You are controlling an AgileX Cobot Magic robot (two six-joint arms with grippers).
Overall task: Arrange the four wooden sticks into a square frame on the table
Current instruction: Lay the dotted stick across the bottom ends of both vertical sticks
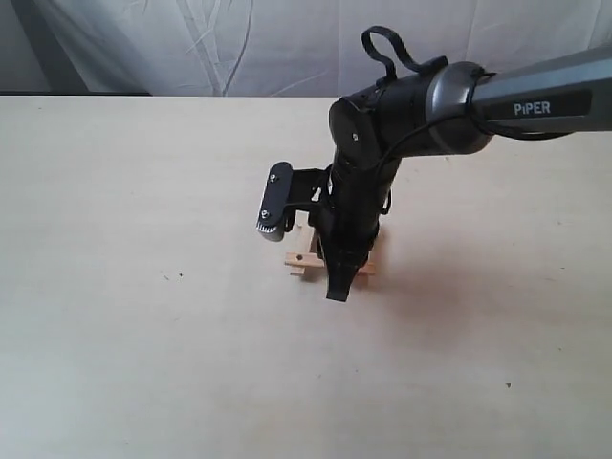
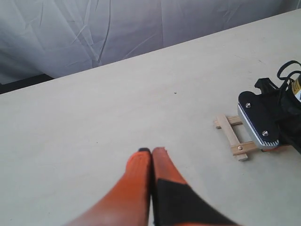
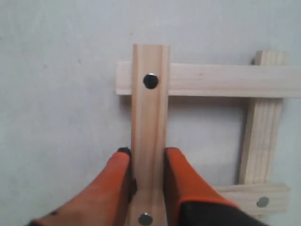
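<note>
The four wooden sticks lie as a square frame [image 3: 207, 80] on the table [image 3: 56, 70]. My right gripper [image 3: 147, 153] is shut on one stick [image 3: 149, 113] that has dark holes near its ends, with an orange finger on each side of it. That stick crosses over a plain slat at its far end. In the exterior view the right arm covers most of the frame [image 1: 301, 260]. The left wrist view shows the frame [image 2: 231, 134] off to one side, and my left gripper [image 2: 151, 151] is shut and empty over bare table, well away from the frame.
The right arm's wrist camera housing [image 2: 257, 120] hangs just over the frame. A white cloth backdrop [image 1: 239, 43] runs behind the table's far edge. The pale tabletop [image 1: 115, 287] spreads wide around the frame.
</note>
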